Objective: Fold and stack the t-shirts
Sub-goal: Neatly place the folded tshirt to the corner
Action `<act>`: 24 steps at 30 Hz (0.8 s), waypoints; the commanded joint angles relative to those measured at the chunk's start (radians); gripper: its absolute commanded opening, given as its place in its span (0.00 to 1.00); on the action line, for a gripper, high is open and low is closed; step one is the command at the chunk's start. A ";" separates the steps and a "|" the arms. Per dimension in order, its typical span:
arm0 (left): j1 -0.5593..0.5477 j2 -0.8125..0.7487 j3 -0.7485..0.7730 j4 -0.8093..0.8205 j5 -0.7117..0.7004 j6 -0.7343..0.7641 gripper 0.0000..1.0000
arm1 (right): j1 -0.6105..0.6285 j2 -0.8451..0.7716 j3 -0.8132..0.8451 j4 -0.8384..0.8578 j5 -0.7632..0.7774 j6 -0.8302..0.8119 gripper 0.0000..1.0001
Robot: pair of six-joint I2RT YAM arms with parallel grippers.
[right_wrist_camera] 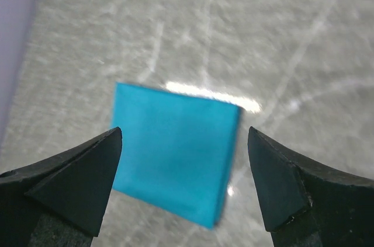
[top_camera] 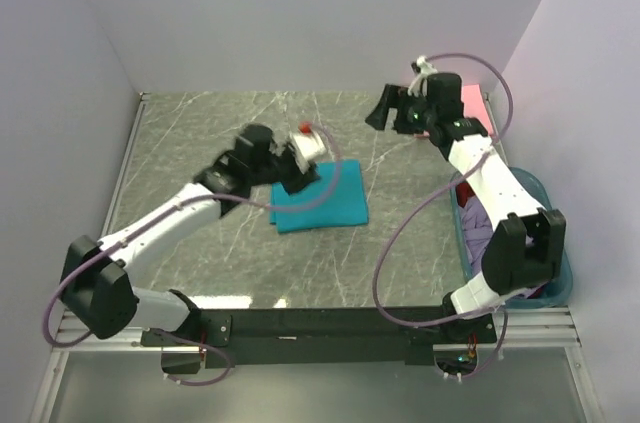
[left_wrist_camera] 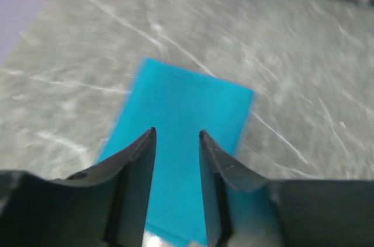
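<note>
Near edge: both arm bases are bolted to a black rail [top_camera: 320, 323] at the front of the grey marbled bench [top_camera: 200, 133].

Right side, near to middle: a teal plastic basket [top_camera: 562, 275] stands on the bench beside the right arm. A lavender t-shirt [top_camera: 480, 228] lies crumpled inside it, and a red t-shirt [top_camera: 465, 195] shows at the basket's far end. The arm hides much of the contents.

Centre: a teal t-shirt [top_camera: 335, 201] lies on the bench, folded to a flat rectangle with tidy edges. The left arm reaches forward from its base to this shirt. The left hand [left_wrist_camera: 177, 133] sits over the shirt's left part, fingers pointing across the cloth. Its fingers stand partly spread with a narrow gap; teal cloth shows through the gap and nothing is pinched between them. The tips are well above the cloth; the wrist view is blurred.

Further back: the right arm is bent upward and its right hand [right_wrist_camera: 184, 133] is raised above the bench, well apart from the teal t-shirt. Its fingers are spread wide and hold nothing. Its wrist view looks down on the folded shirt between the two fingers.

Far right corner: a pink t-shirt [top_camera: 472, 103] lies on the bench against the wall, partly hidden behind the right arm.
</note>
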State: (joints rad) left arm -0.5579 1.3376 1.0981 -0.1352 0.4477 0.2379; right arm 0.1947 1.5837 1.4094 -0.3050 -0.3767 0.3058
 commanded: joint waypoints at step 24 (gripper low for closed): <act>-0.470 0.629 0.060 0.338 -0.399 0.337 0.38 | -0.294 -0.028 -0.300 -0.079 -0.263 0.104 0.93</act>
State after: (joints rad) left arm -1.0290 1.9335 1.1099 0.1413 0.0807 0.5320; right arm -0.0883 1.5364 1.1007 -0.4103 -0.5827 0.3866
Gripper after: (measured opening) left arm 0.389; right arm 0.934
